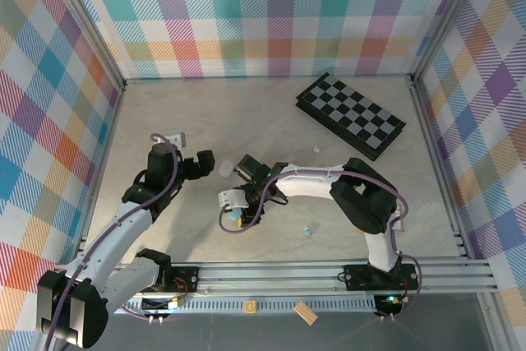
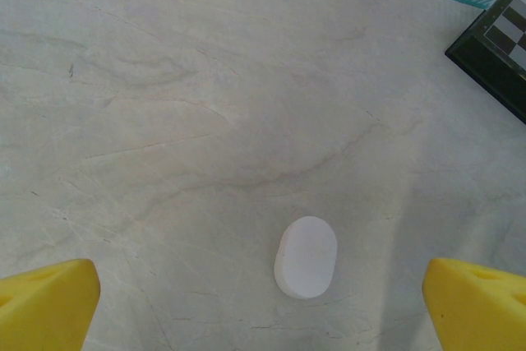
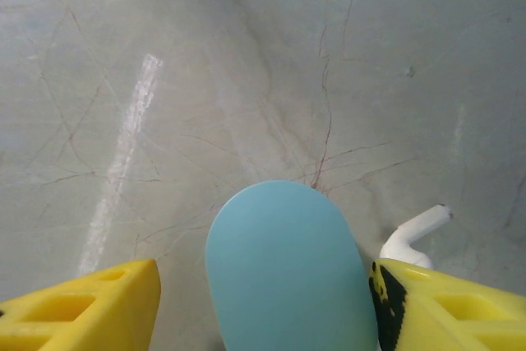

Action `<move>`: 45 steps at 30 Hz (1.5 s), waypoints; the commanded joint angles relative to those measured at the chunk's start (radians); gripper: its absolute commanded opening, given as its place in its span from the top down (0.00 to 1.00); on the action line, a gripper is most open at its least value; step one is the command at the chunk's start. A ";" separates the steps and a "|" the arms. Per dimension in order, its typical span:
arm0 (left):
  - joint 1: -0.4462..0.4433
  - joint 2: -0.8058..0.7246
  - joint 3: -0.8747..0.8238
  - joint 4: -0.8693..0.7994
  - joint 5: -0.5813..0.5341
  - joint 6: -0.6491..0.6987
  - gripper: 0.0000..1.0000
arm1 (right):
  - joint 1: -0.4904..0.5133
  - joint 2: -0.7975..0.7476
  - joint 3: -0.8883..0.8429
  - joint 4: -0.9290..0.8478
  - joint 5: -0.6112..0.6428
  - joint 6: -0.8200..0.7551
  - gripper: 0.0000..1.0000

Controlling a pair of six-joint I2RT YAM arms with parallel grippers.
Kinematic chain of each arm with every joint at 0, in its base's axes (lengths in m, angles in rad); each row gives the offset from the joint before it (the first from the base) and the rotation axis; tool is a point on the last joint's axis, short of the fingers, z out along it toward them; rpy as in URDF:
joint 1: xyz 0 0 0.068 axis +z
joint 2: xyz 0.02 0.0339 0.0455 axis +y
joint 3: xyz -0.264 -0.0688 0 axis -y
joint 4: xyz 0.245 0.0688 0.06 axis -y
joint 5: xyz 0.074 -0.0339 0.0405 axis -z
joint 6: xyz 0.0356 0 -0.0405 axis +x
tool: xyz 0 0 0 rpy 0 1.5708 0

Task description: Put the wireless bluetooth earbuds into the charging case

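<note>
Blue case [image 3: 283, 269]: smooth oval, your right gripper [image 3: 259, 281] straddling it, grip unclear.
White case [image 2: 306, 256]: matte oval below your left gripper [image 2: 261, 306], fingers spread wide.

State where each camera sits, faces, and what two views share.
Top external: above and behind, looking down at the table; left arm and right arm show.
Left wrist: arm-mounted, facing down at the white case; left end effector shows.
Right wrist: arm-mounted, facing down at the blue case; right end effector shows.
Shared: checkerboard, top external and left wrist.
</note>
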 commanded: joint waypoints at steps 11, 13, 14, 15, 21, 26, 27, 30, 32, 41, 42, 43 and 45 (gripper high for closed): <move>-0.002 -0.037 -0.012 -0.011 -0.006 0.005 0.00 | 0.004 -0.040 -0.019 0.007 0.012 0.000 0.62; -0.001 -0.038 -0.012 -0.007 -0.005 0.012 0.00 | -0.001 -0.064 -0.036 0.013 0.015 0.011 0.64; -0.002 -0.041 -0.012 -0.003 -0.003 0.017 0.00 | -0.004 -0.079 -0.043 0.011 0.013 0.021 0.65; -0.003 -0.043 -0.015 0.005 0.000 0.022 0.00 | -0.008 -0.099 -0.052 0.011 0.008 0.032 0.65; -0.026 -0.058 -0.059 0.114 0.040 0.039 0.00 | -0.073 -0.208 -0.145 0.038 -0.008 0.110 0.68; -0.061 -0.016 -0.053 0.146 0.059 0.075 0.00 | -0.136 -0.237 -0.239 0.048 0.036 0.130 0.68; -0.066 -0.007 -0.048 0.145 0.053 0.079 0.00 | -0.141 -0.236 -0.253 0.049 0.046 0.129 0.68; -0.076 0.015 -0.036 0.148 0.046 0.079 0.00 | -0.143 -0.218 -0.267 0.044 0.050 0.126 0.67; -0.081 0.022 -0.030 0.151 0.041 0.077 0.00 | -0.142 -0.206 -0.266 0.045 0.038 0.130 0.66; -0.090 0.001 -0.015 0.116 0.011 0.079 0.00 | -0.143 -0.207 -0.261 0.030 0.075 0.096 0.52; -0.090 -0.001 -0.015 0.113 0.008 0.080 0.00 | -0.143 -0.209 -0.262 0.026 0.077 0.089 0.52; -0.090 -0.001 -0.014 0.110 0.005 0.081 0.00 | -0.143 -0.211 -0.262 0.020 0.081 0.081 0.50; -0.090 0.000 -0.012 0.110 0.004 0.084 0.00 | -0.143 -0.212 -0.262 0.012 0.088 0.073 0.48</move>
